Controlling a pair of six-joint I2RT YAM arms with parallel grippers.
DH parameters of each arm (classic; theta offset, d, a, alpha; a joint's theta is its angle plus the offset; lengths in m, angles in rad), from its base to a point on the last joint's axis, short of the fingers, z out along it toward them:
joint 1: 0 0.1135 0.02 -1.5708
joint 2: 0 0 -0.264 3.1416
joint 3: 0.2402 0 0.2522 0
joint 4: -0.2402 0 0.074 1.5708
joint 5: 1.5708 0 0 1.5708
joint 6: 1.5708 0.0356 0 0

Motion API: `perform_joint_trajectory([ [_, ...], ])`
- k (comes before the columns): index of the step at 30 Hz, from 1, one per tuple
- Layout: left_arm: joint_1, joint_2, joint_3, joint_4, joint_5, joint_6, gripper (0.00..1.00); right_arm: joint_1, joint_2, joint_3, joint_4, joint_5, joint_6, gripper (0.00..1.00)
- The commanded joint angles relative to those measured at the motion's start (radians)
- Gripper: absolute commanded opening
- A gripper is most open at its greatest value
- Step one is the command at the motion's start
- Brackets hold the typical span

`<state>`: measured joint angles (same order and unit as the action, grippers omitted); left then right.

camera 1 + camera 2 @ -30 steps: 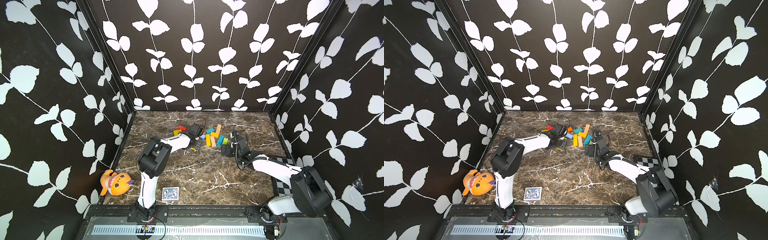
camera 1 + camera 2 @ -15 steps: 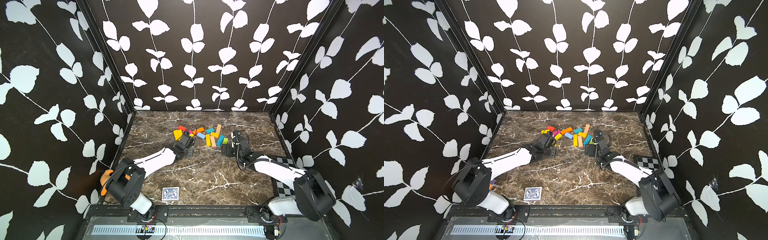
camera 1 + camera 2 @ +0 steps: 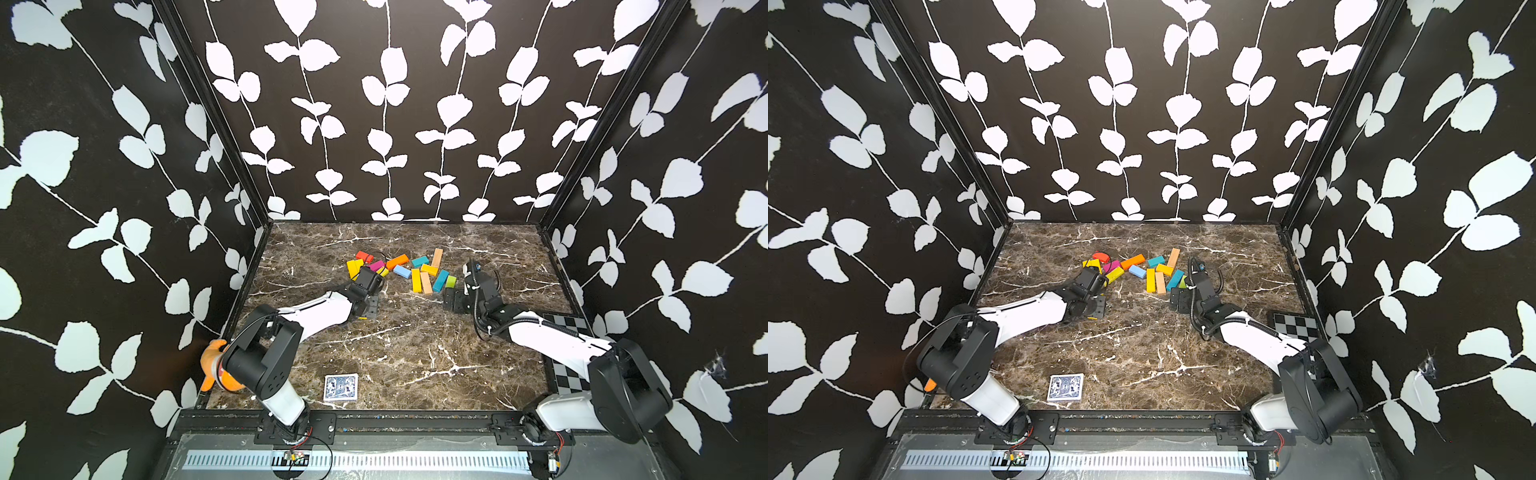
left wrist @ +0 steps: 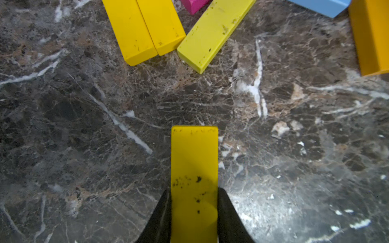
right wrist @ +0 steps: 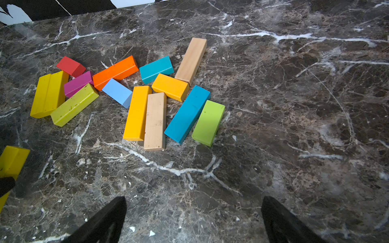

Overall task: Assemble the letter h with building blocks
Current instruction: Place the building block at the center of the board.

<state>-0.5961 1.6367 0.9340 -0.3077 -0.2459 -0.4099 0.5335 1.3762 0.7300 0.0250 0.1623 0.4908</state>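
Left hand (image 4: 194, 190) grips a yellow block (image 4: 194, 157); right hand (image 5: 193, 198) gapes wide and empty, near loose blocks (image 5: 155, 120) on the desk (image 5: 294, 105).

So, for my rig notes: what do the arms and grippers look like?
The left arm and right arm have white shells and bulky black joints. A black ribbed cable runs along the right arm. The left gripper and right gripper have black, tapering fingers.
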Motion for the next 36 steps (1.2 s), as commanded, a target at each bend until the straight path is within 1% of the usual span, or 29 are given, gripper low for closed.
perform_joint_trajectory([
  [1, 0.009, 0.014, 0.017, 0.003, -0.017, 0.012, 0.16, -0.006, -0.009, -0.007, 0.01, 0.014, 0.013, 0.99],
  [17, 0.069, 0.057, 0.006, 0.026, -0.034, 0.042, 0.16, -0.006, 0.001, -0.008, 0.016, 0.002, 0.016, 0.99],
  [25, 0.068, 0.091, 0.023, 0.022, -0.032, 0.047, 0.17, -0.006, -0.001, -0.008, 0.017, 0.003, 0.016, 0.99],
  [27, 0.068, 0.093, 0.022, 0.02, -0.039, 0.044, 0.22, -0.005, -0.002, -0.007, 0.016, 0.002, 0.014, 0.99],
  [36, 0.068, 0.075, 0.005, 0.035, -0.032, 0.023, 0.53, -0.006, 0.001, -0.008, 0.017, 0.006, 0.014, 0.99],
])
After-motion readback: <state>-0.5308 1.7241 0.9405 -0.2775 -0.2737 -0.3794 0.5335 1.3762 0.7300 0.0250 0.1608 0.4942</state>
